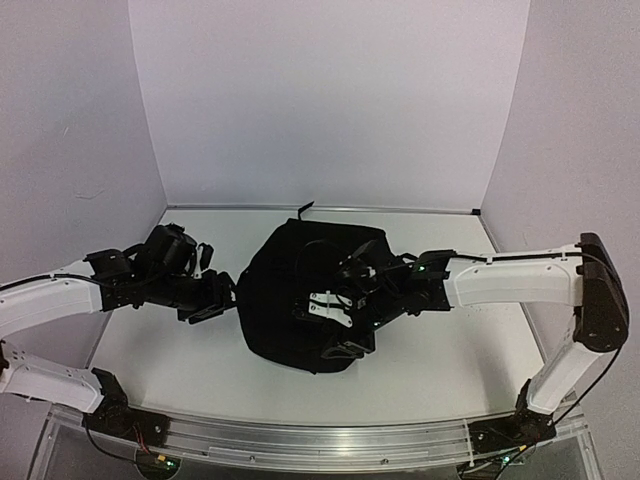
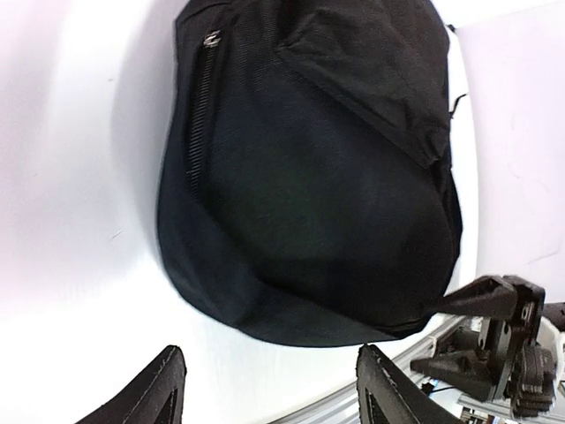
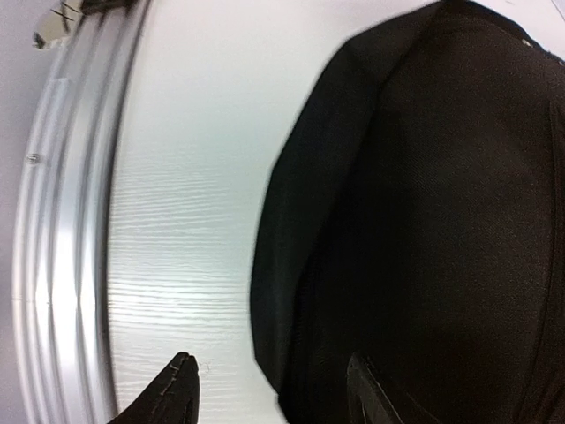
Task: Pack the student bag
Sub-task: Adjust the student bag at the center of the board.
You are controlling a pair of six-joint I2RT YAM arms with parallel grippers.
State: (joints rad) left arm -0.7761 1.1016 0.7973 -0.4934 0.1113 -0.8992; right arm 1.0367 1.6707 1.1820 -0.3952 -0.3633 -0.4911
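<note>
The student bag [image 1: 300, 290], a rounded black fabric backpack, lies flat in the middle of the white table. In the left wrist view the student bag [image 2: 309, 177] fills the upper frame, with a zipper [image 2: 201, 97] along one side. My left gripper [image 1: 215, 295] hovers just off the bag's left edge. It is open [image 2: 269, 375], with only bare table between its fingers. My right gripper [image 1: 335, 315] reaches over the bag's near right part. It is open [image 3: 269, 375], straddling the edge of the bag [image 3: 424, 221], with one fingertip [image 3: 181, 367] over the table and the other over the fabric.
An aluminium rail [image 1: 300, 435] runs along the table's near edge and also shows in the right wrist view [image 3: 62, 221]. White walls close in the back and both sides. A short black strap end [image 1: 303, 210] sticks out behind the bag.
</note>
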